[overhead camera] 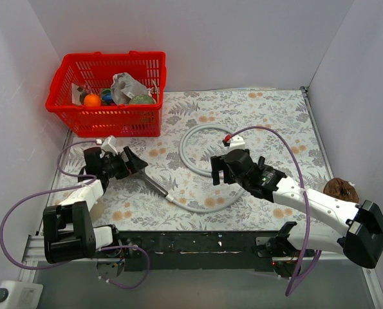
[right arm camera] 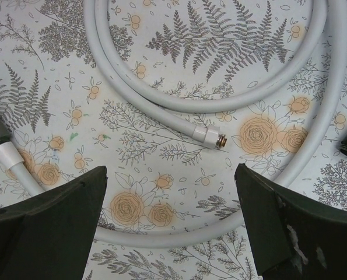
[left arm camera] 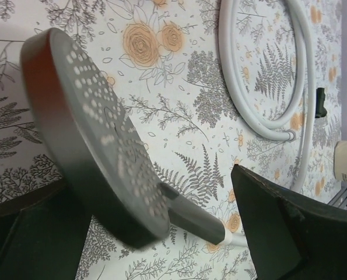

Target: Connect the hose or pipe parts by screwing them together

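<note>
Btwn the L arm's parted fingers (left arm camera: 290, 233) sits the shower head (left arm camera: 97, 146).

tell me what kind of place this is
Probably a robot test bench, not a bathroom: plain white walls box in a flowery tablecloth, two robot arms stand at its near edge, a red basket holds oddments.

Plain white walls (overhead camera: 197, 38) stand on three sides of a floral-patterned cloth (overhead camera: 268, 116), evenly lit.
</note>
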